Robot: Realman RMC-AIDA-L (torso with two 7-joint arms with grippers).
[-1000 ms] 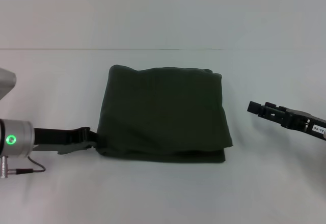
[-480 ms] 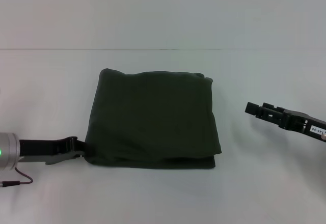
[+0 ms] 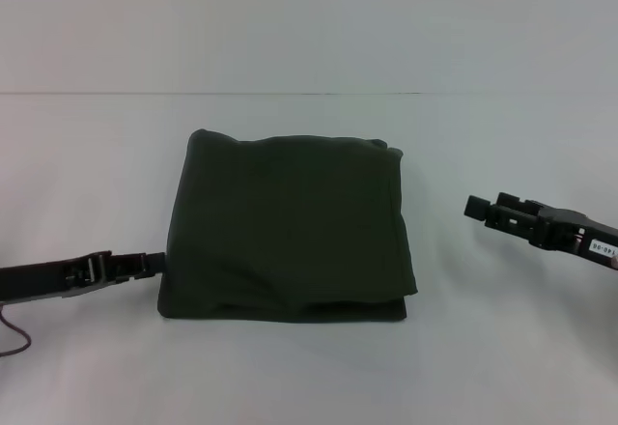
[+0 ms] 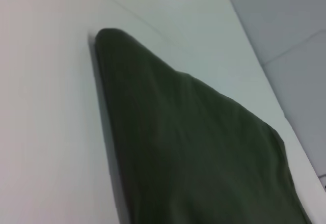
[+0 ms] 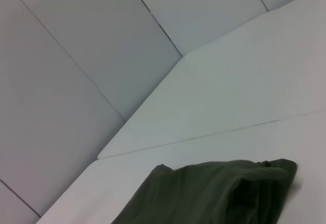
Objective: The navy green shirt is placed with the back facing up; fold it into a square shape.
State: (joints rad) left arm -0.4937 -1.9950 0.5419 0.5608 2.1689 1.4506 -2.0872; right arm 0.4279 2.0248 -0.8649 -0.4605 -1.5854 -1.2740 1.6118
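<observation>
Shirt: one navy green shirt [image 3: 288, 227] lay at middle of white table [image 3: 502, 357], folded to near-square packet, layers showing at near edge. Left gripper [image 3: 153, 263] was low at shirt's near-left corner, touching or just beside cloth; whether fingers were open or closed, cannot tell. Right gripper [image 3: 475, 207] hovered apart on right side, holding nothing; fingers open, how far not possible to tell. Judgement: fold nearly finished; to do well, left should leave sideways and low, without dragging corner. Count: one shirt, two grippers.
</observation>
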